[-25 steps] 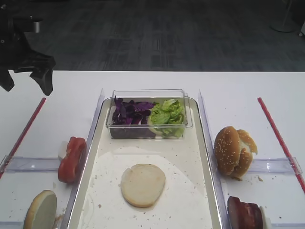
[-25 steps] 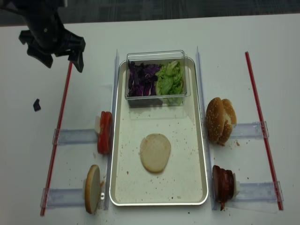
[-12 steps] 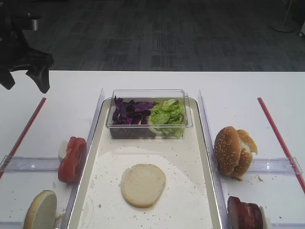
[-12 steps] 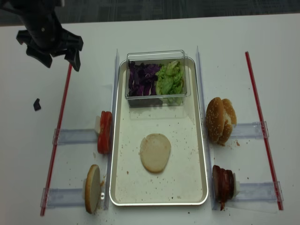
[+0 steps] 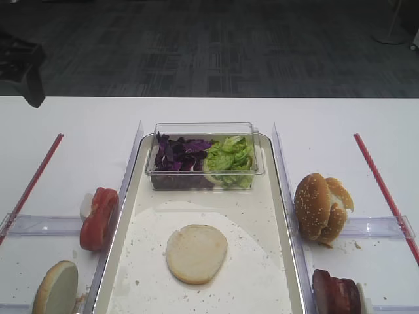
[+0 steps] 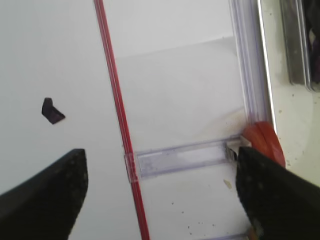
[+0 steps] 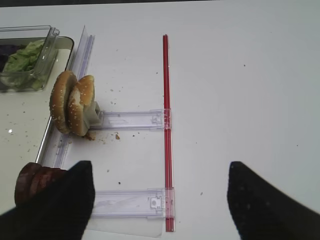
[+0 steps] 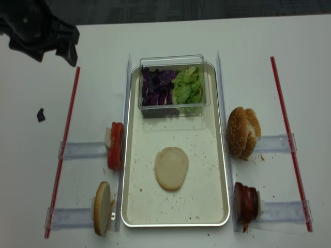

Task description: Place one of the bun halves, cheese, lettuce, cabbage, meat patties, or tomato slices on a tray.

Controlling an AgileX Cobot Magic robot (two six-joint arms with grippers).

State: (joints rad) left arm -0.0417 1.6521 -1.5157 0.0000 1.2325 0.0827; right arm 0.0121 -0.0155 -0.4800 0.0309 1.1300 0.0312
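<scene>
The left hand [image 8: 50, 49] hangs spread and empty over the far left tabletop [image 8: 93, 103]; the right hand [image 7: 160, 200] is likewise spread, holding nothing. One bun half [image 8: 171, 168] lies flat mid-tray [image 8: 207, 170], so the placement looks done

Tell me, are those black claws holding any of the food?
No. The left gripper and right gripper both stand open with nothing between their fingers.

Two high views over the same tray [image 8: 220, 175]; wrist views looking down beside it
</scene>
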